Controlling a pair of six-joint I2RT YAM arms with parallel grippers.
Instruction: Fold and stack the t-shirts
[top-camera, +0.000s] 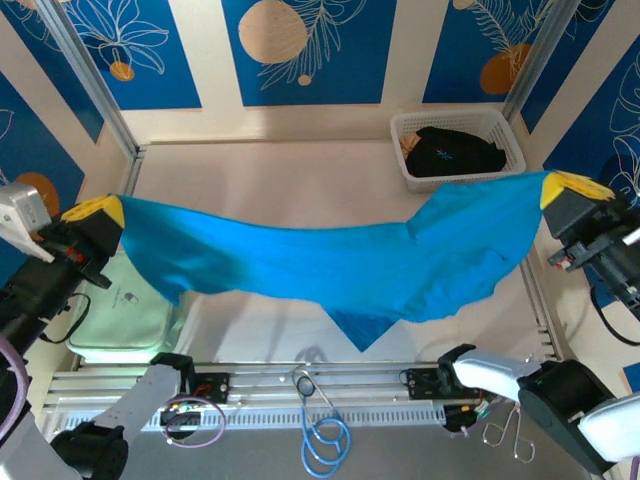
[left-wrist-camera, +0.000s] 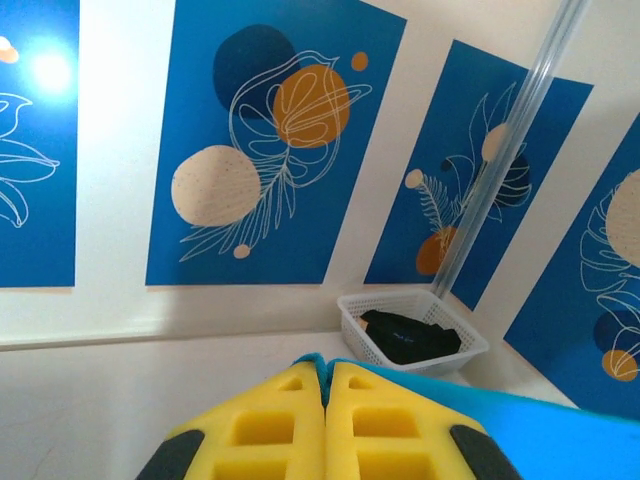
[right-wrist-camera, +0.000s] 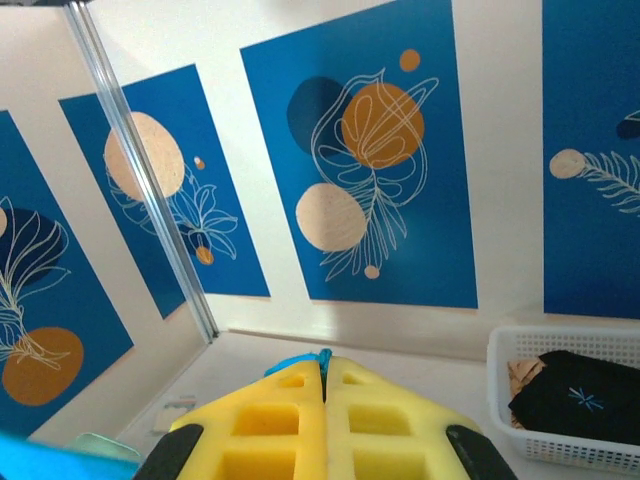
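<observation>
A teal-blue t-shirt hangs stretched in the air across the whole table, sagging in the middle. My left gripper is shut on its left end and my right gripper is shut on its right end. In the left wrist view a blue fold is pinched between the yellow fingers of my left gripper. The right wrist view shows the same pinch of blue cloth in my right gripper. A black t-shirt with a small pale mark lies bunched in the white mesh basket.
The basket stands at the back right of the table. A pale green case lies at the front left, under the shirt's left end. Metal frame posts rise at both back corners. Cables lie along the near rail.
</observation>
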